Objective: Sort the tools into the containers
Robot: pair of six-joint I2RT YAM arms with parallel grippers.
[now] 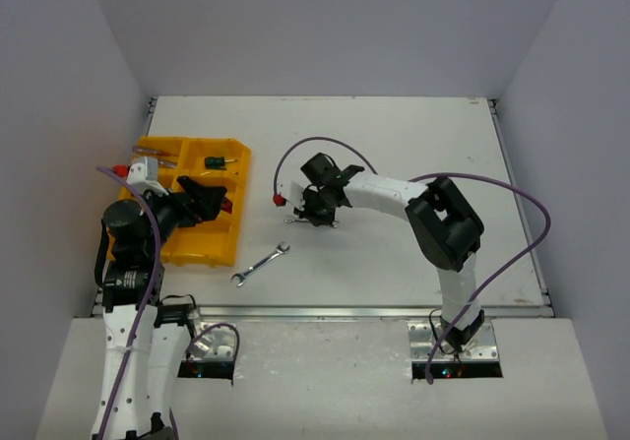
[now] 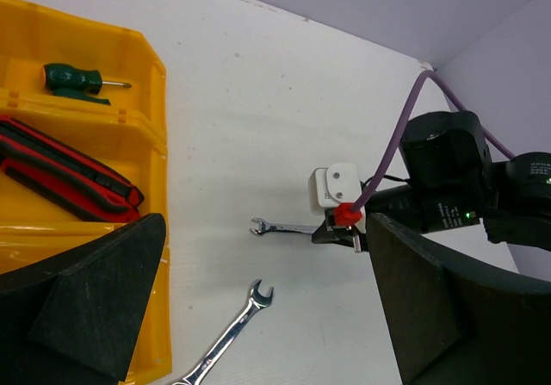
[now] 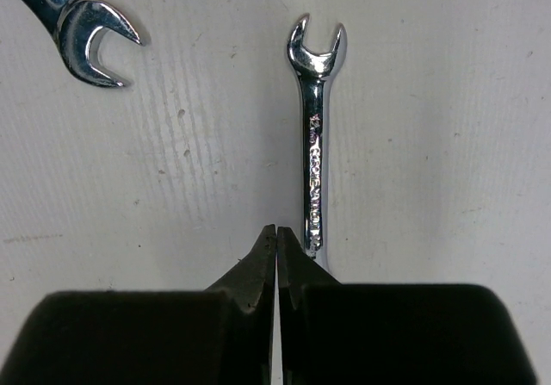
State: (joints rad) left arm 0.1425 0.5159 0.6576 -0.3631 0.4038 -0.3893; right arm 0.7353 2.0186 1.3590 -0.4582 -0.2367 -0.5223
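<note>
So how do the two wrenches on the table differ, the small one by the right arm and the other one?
The small wrench is slimmer; the free wrench has a bigger head. The small wrench runs on beneath the right gripper's shut jaws; the free wrench lies on its own, untouched. Both are silver, open-ended, flat on the table.
</note>
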